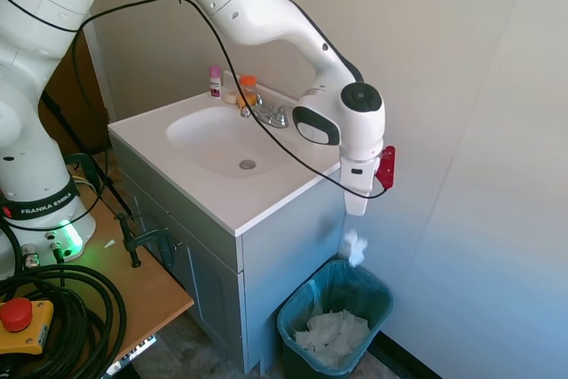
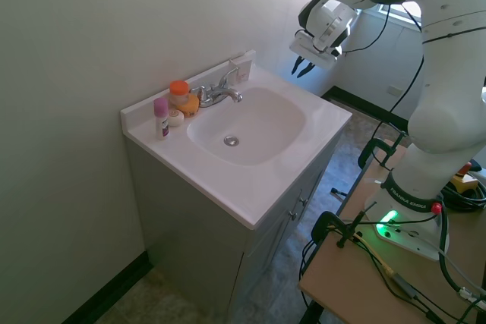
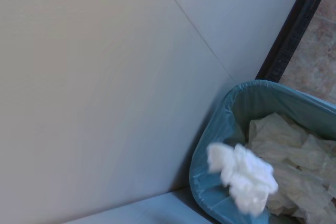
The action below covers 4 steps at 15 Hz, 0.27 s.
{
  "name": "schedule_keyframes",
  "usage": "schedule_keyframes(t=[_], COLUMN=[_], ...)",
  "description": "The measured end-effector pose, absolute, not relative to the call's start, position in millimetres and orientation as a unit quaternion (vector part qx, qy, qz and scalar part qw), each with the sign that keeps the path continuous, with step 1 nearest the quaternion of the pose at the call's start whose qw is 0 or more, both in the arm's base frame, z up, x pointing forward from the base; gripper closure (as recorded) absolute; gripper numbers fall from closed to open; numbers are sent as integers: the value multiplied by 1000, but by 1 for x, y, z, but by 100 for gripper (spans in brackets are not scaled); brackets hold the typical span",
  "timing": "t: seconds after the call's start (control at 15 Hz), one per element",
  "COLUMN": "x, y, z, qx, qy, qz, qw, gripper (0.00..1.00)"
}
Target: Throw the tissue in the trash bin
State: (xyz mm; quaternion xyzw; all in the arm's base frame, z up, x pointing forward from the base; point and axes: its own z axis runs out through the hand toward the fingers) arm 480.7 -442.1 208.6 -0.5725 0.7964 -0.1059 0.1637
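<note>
The tissue (image 1: 355, 248) was a small white wad, crumpled and soft-looking, with ragged lobes sticking out at its edges; in the first exterior view it hung in the air just below the gripper (image 1: 355, 209) and just above the rim of the trash bin (image 1: 380, 303), touching neither; in the wrist view it (image 3: 242, 176) showed slightly blurred, bright white against the blue-green liner, over the near edge of the bin (image 3: 210, 156); the bin was dark teal with rounded corners and a translucent bag folded over its rim, and a pile of flatter crumpled white papers (image 1: 333, 335) lay inside it; it stood on the floor in the corner between the vanity cabinet (image 1: 284, 255) and the wall; in the second exterior view the gripper (image 2: 304, 66) pointed downward beyond the far edge of the sink top (image 2: 326, 115), its two dark fingers spread apart with nothing between them; a faucet (image 2: 219, 92), a pink-capped bottle (image 2: 161, 117) and an orange-capped bottle (image 2: 179, 92) stood at the back of the basin.
</note>
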Motion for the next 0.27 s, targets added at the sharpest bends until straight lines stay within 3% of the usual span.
schedule_keyframes(t=[0.27], x=[470], y=[-437], z=[244], qx=[-585], qy=[782], qz=[-123], qw=[176], gripper=[0])
